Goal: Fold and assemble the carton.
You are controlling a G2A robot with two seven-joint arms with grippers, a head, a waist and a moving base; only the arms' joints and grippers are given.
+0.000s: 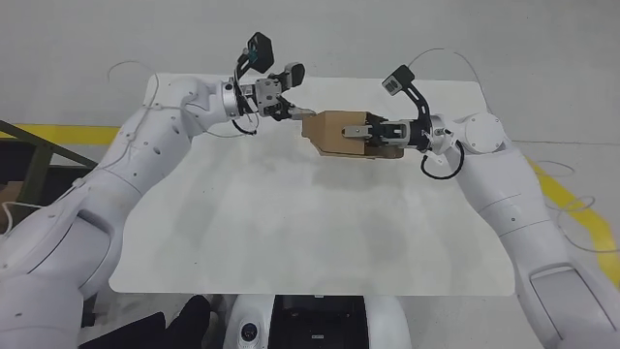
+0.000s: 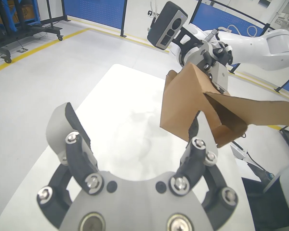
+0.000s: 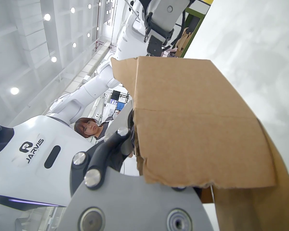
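**Brown cardboard carton [image 1: 334, 128] clamped in the right gripper [image 1: 360, 134]**

The partly folded carton hangs over the white table [image 1: 291, 223], upper middle of the top view, with one wall pinched between the right gripper's fingers. The left gripper [image 1: 294, 111] stands wide open at the carton's other end, one finger [image 2: 202, 133] touching a flap.

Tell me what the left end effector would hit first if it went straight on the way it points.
Probably the carton: one finger sits right at its near edge. Between the fingers the line runs over bare table, though depth is unclear.
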